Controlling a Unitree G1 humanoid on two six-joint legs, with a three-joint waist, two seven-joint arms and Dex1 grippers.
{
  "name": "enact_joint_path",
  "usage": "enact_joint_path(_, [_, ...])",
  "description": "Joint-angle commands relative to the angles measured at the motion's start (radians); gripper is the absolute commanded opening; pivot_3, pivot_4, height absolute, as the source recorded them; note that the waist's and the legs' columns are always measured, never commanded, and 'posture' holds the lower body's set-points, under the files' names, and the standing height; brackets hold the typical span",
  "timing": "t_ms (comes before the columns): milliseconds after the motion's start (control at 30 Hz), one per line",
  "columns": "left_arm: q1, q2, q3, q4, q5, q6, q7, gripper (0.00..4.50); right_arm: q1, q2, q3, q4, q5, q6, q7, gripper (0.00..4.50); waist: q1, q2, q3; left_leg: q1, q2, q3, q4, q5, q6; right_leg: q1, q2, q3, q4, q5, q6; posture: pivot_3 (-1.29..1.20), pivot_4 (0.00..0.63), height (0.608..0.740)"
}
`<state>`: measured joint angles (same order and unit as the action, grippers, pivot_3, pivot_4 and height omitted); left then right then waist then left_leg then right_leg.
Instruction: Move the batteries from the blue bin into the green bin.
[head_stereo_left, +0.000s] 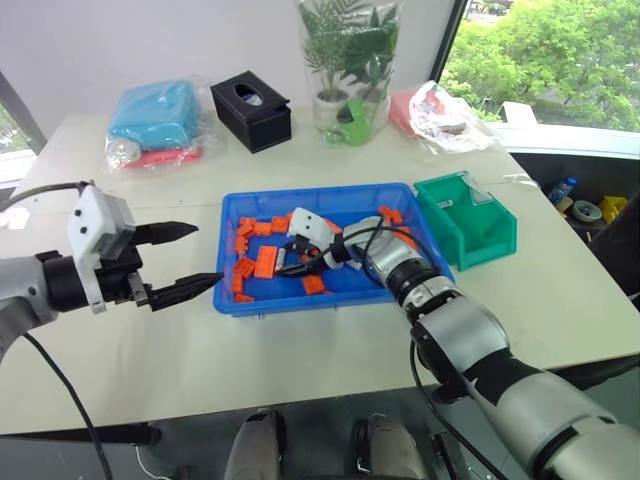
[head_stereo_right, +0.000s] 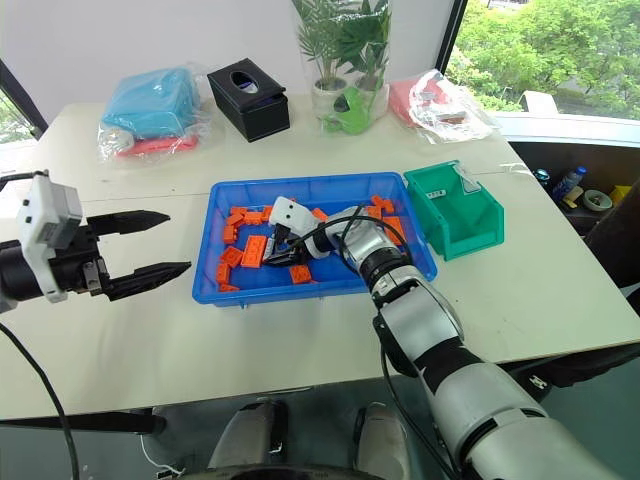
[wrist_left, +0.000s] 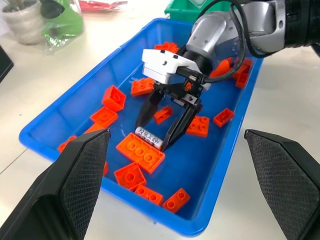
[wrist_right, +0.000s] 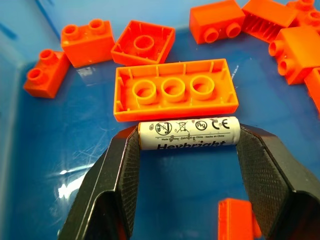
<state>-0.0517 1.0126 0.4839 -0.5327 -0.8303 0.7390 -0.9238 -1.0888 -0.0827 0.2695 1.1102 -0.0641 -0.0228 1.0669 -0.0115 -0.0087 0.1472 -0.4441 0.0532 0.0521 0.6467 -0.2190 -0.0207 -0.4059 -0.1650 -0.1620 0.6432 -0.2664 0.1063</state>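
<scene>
Inside the blue bin (head_stereo_left: 400, 285), the right end effector (wrist_right: 189, 150) brackets a battery (wrist_right: 189, 133) end-to-end beside an orange block (wrist_right: 175, 90), apparently gripping; next comes lifting toward the green bin (head_stereo_left: 470, 222), while the left end effector (head_stereo_left: 180, 262) hangs open.

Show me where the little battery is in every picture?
Left eye: battery mid-tray, at right hand.
Right eye: hidden behind that hand.
Left wrist: between the fingers.
Right wrist: centre.
Shared landmark: long orange brick touching it.
</scene>
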Motion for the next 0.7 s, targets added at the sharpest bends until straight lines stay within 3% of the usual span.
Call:
enact_joint_path(33, [-0.025, -0.005, -0.015, -0.006, -0.015, -0.006, -0.001, 4.5, 0.041, -0.065, -0.092, -0.3, 0.093, 0.13, 0.006, 2.23, 0.002, 0.0, 0.0, 0.0, 0.0, 0.0, 0.0, 0.0, 0.0, 0.0, 0.0, 0.0, 0.002, 0.0, 0.0, 0.0, 0.15, 0.657])
enact_joint_path(167, [-0.049, -0.033, -0.061, -0.002, -0.023, -0.008, 0.012, 4.5, 0.176, -0.192, -0.245, -0.826, 0.208, 0.499, -0.109, 2.23, 0.01, -0.001, 0.0, 0.0, -0.001, -0.001, 0.001, 0.0, 0.001, 0.001, -0.001, 0.0, 0.002, 0.0, 0.0, 0.0, 0.15, 0.657])
enact_joint_path(300, [-0.076, -0.071, -0.115, -0.002, -0.02, -0.016, 0.023, 4.5, 0.281, -0.35, -0.403, -1.102, 0.239, 0.75, -0.25, 2.23, 0.026, -0.001, -0.001, 0.001, -0.001, -0.001, 0.001, 0.0, 0.0, 0.001, -0.001, 0.0, -0.002, 0.0, 0.0, 0.0, 0.15, 0.657])
enact_joint_path(467, [-0.151, -0.117, -0.199, 0.027, 0.002, -0.028, 0.033, 4.5, 0.458, -0.572, -0.537, -1.144, 0.221, 0.824, -0.324, 2.23, 0.04, -0.005, -0.003, 0.001, -0.001, 0.0, 0.0, 0.0, 0.0, 0.004, -0.001, -0.001, -0.008, -0.002, -0.002, 0.0, 0.15, 0.657])
enact_joint_path(700, [-0.217, -0.136, -0.244, 0.065, 0.026, -0.042, 0.026, 4.5, 0.495, -0.626, -0.545, -1.025, 0.232, 0.788, -0.393, 2.23, 0.013, -0.003, -0.004, 0.002, 0.001, 0.002, -0.002, 0.002, 0.003, 0.004, 0.0, -0.001, -0.009, 0.002, -0.001, 0.0, 0.15, 0.657])
